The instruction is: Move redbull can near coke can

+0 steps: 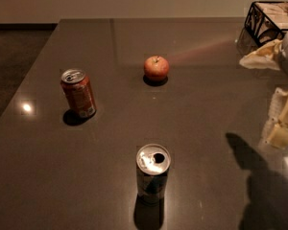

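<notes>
The redbull can (153,173) stands upright at the front middle of the dark table, slim, with a shiny silver top and a dark drinking hole. The coke can (78,93) stands upright at the left, red-orange with a white patch near its base. The two cans are well apart. My gripper (282,122) shows as a pale yellowish shape at the right edge, above the table and far to the right of both cans, holding nothing that I can see. Its shadow (259,176) falls on the table at the front right.
A red apple (156,68) sits at the middle back of the table (206,104). A black wire basket (271,20) is at the back right corner. The table's left edge runs diagonally past the coke can.
</notes>
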Motion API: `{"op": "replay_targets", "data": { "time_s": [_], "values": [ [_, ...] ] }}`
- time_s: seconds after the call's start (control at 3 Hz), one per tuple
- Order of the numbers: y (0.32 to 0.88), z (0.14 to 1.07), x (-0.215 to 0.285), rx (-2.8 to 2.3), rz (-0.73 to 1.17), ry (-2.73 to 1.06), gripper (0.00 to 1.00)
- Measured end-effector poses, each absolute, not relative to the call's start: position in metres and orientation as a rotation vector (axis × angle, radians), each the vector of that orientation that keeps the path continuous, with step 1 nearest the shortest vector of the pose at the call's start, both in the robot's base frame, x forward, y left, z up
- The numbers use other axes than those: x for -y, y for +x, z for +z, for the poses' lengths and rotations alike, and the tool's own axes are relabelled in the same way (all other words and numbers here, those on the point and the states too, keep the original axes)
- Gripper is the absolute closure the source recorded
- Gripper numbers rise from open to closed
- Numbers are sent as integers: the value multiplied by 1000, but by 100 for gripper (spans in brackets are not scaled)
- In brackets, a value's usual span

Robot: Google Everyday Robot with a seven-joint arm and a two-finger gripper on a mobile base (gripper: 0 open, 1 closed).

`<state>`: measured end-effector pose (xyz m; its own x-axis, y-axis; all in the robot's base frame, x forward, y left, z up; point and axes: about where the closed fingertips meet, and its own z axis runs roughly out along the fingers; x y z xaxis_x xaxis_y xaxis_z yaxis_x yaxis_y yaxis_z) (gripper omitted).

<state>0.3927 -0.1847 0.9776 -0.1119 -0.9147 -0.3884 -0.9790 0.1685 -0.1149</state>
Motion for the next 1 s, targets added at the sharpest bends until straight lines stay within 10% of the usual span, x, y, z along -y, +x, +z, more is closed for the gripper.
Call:
{"op": "replay_targets", "data": {
  "time_s": [1.0],
  "values": [
    [311,940,87,-1831,418,-1923,0]
  ]
}}
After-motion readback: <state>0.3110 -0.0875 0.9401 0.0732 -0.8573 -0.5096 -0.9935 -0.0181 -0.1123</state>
